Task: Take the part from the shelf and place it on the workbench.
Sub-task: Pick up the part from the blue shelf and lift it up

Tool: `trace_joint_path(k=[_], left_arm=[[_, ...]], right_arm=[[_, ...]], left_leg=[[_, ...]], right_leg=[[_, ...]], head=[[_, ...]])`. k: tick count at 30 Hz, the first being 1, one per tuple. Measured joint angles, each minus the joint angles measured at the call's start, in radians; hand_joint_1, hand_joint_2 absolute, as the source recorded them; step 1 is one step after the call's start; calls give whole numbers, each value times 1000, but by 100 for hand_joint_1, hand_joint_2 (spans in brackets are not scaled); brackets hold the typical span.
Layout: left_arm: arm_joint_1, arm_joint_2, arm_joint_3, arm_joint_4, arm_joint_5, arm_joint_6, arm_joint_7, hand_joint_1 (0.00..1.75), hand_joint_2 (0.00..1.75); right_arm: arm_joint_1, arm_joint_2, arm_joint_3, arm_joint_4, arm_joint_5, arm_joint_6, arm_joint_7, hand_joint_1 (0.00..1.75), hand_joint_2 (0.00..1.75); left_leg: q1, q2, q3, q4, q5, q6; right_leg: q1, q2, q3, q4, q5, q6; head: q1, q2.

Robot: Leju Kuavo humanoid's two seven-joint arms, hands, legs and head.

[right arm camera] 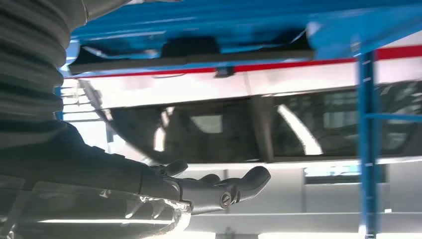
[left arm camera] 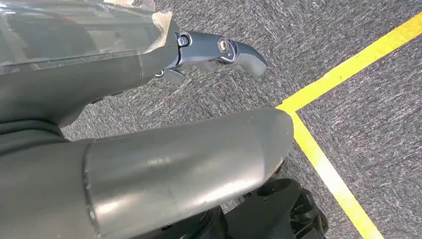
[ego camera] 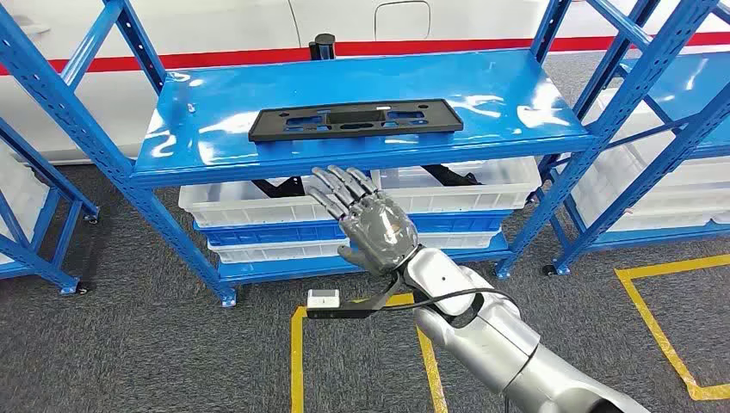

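While the black part (ego camera: 355,120) lay flat on the top board of the blue shelf (ego camera: 215,155), near its front edge, the right hand (ego camera: 372,225) was raised in front of that edge, just below the part and apart from it. Its fingers (ego camera: 337,187) were spread and held nothing. White bins (ego camera: 258,209) sat on the lower boards. The left hand (left arm camera: 149,64) hung over grey carpet (left arm camera: 348,99) crossed by yellow tape (left arm camera: 318,154); whether its fingers (left arm camera: 234,52) were apart or together could not be told.
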Motion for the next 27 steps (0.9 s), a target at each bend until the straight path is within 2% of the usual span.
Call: trace_joint_path(k=[8,13,23,27], left_arm=[[0,-2,0,0,0,22,12,0,0],[0,-5,0,0,0,28,12,0,0],[0,-5,0,0,-2,34,13,0,0],[-1,-4,0,0,-2,39,14,0,0]], right_arm=[[-11,9,-87,34,74,-91,41,0,175],[-15,13,-137,34,109,-95,63,0,175],[-15,18,-164,34,124,-95,66,0,175],[-15,28,-177,35,139,-90,66,0,175]], left_leg=[[0,0,0,0,0,0],[0,0,0,0,0,0],[0,0,0,0,0,0],[-4,-1,-2,6,-2,7]], right_leg=[[0,0,0,0,0,0],[0,0,0,0,0,0],[0,0,0,0,0,0],[-6,1,0,-4,4,6]], head=[[0,0],[0,0],[0,0],[0,0]])
